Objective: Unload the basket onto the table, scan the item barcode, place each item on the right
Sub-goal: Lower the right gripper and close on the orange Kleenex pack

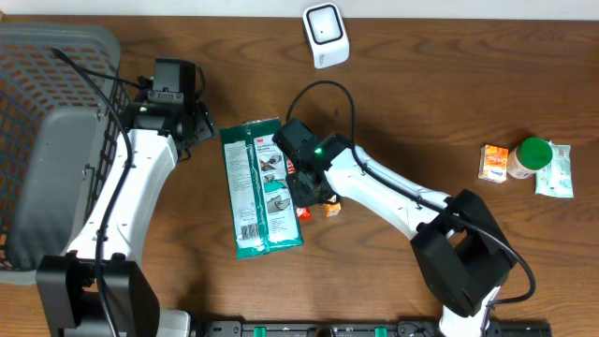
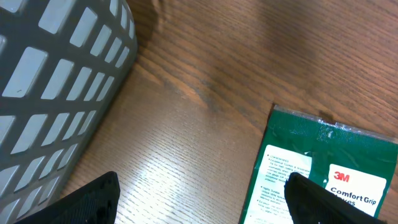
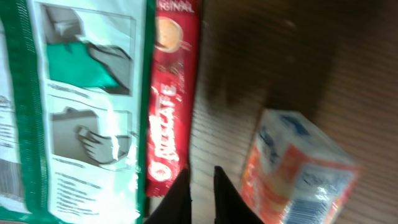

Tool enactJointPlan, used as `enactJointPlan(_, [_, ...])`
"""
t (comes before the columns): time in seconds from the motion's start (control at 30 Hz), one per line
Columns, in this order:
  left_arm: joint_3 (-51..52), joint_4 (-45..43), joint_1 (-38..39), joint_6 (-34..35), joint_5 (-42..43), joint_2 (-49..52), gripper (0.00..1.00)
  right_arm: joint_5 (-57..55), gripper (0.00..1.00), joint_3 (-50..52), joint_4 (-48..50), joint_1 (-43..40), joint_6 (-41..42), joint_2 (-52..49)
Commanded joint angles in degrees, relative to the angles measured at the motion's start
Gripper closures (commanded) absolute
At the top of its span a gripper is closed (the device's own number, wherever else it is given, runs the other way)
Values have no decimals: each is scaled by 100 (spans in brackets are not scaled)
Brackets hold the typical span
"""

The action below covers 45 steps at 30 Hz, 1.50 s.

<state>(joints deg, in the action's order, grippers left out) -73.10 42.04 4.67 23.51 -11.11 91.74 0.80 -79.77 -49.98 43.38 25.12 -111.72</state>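
1. Middle of the desk (image 1: 421,103), a little left of centre: the green 3M pack (image 1: 262,187) lies flat, its long side running from near to far. A barcode (image 1: 248,227) shows on the white label toward its near end.
2. Along the pack's right edge lies a red Nescafe sachet (image 3: 169,93), just beside it; whether the two touch cannot be told. A small orange-and-white box (image 3: 298,168) lies tilted right of the sachet, apart from it.
3. The right gripper (image 3: 200,190) hangs over the bare wood between sachet and box. Its jaws are nearly together with only a thin slit between, and nothing is in it.
4. Farther back and to the left, the left gripper (image 2: 199,202) hangs well above the desk by the pack's far-left corner. Its jaws are spread wide and empty, with one fingertip (image 2: 317,199) over the pack's label.
5. Left edge: a grey lattice basket (image 1: 56,56) stands close to the left arm.
6. Right edge: an orange carton (image 1: 494,161), a green-capped bottle (image 1: 532,154) and a pale packet (image 1: 556,173) sit in a tight row, well apart from the pack.
7. Far edge, centre: the white scanner (image 1: 326,35) stands alone, well apart from the pack.
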Motion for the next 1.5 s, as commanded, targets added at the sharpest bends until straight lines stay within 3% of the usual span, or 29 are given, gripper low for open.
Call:
enactJointPlan(0.0, [-26, 15, 2, -57, -98, -2, 15, -520, 92, -90, -197, 33, -50, 146])
enactJointPlan(0.23, [-26, 15, 2, -57, -96, -2, 15, -1832, 90, -90, -837, -33, 72, 146])
enactJointPlan(0.37, [-26, 15, 2, -57, -98, -2, 15, -1775, 78, -90, -793, -37, 50, 146])
enactJointPlan(0.57, [-26, 15, 2, -57, -96, -2, 15, -1558, 72, -90, -627, 105, 52, 146])
enactJointPlan(0.97, [-26, 15, 2, -57, -96, -2, 15, -1987, 75, 157, -610, 157, 345, 66])
enactJointPlan(1.47, [-26, 15, 2, -57, -98, -2, 15, -1987, 81, 1016, 177, 157, 505, 44])
